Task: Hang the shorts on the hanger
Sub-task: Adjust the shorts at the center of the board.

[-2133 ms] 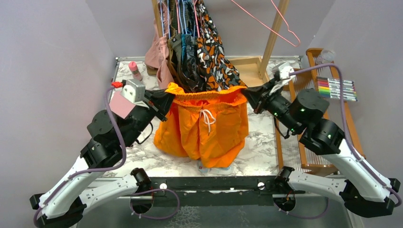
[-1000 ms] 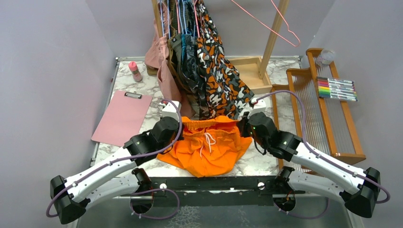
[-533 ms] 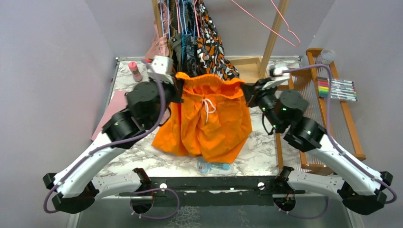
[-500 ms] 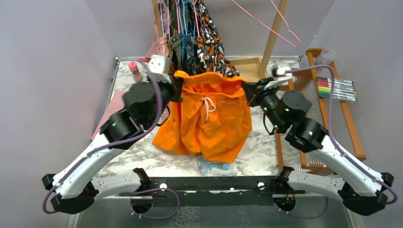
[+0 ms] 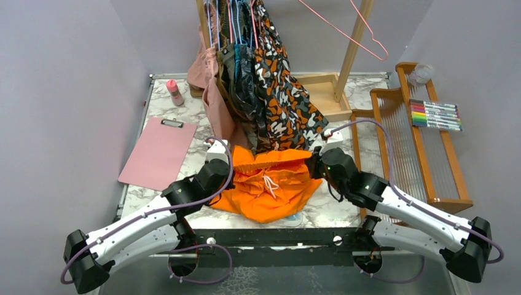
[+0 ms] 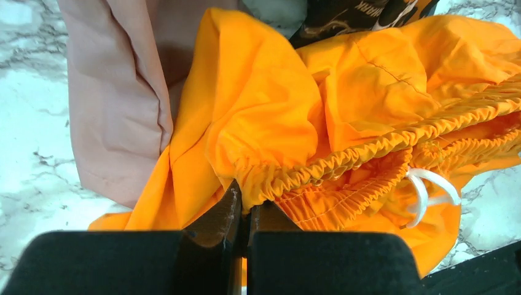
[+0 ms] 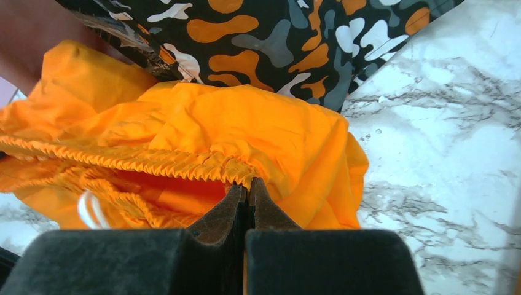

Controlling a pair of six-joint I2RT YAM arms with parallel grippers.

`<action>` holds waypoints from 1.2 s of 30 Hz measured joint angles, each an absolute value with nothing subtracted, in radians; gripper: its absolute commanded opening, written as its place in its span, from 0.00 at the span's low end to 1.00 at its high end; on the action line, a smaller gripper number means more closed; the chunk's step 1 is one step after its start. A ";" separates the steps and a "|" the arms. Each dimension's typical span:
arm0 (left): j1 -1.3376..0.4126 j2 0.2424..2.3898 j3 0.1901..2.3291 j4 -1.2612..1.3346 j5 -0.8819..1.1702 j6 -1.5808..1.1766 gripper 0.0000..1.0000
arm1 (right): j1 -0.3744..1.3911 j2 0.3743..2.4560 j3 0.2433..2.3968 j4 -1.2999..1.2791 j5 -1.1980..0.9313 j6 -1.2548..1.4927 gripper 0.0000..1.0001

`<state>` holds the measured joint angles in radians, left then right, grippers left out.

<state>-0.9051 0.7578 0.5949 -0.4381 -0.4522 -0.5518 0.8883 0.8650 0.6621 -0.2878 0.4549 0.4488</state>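
Both arms lie stretched out low over the marble bench (image 5: pixel 184 110), reaching inward from their outer corners so the wrists meet near the middle, just in front of the hanging clothes. The left tool (image 5: pixel 231 162) is clamped tight on the left end of the gathered waistband of the shorts (image 5: pixel 270 187); from its wrist camera the fingers of the left tool (image 6: pixel 246 206) are pressed together with a fold of elastic pinched between them. The right tool (image 5: pixel 312 165) does the same at the opposite end of the waistband, and its own view shows the right tool (image 7: pixel 247 184) shut on the orange waistband of the shorts (image 7: pixel 246 129). Between the two tools the waistband runs fairly straight and the shorts (image 6: pixel 344 110) slump in a crumpled heap on the bench, the white drawstring (image 6: pixel 430 190) curling out at the front. Their back edge lies in front of the hem of the blotch-patterned garment (image 5: pixel 282 92), and the dusty pink garment (image 6: pixel 117 92) hangs just beside the left tool. The pink wire hanger (image 5: pixel 338 29) is well apart from all this, up high at the back right beside the wooden post (image 5: pixel 351 49). A pink clipboard (image 5: pixel 158 152) lies flat on the bench to the left of the left arm.
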 measured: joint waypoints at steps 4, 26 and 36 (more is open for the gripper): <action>-0.904 0.777 0.583 -0.426 -0.447 -0.610 0.00 | 0.888 0.900 0.664 -0.291 0.447 0.506 0.01; -0.899 1.045 0.494 -0.233 -0.418 -0.710 0.00 | 0.887 1.142 0.561 -0.255 0.384 0.659 0.02; -0.891 1.085 0.637 -0.248 -0.429 -0.643 0.00 | 0.886 1.089 0.625 -0.266 0.408 0.621 0.01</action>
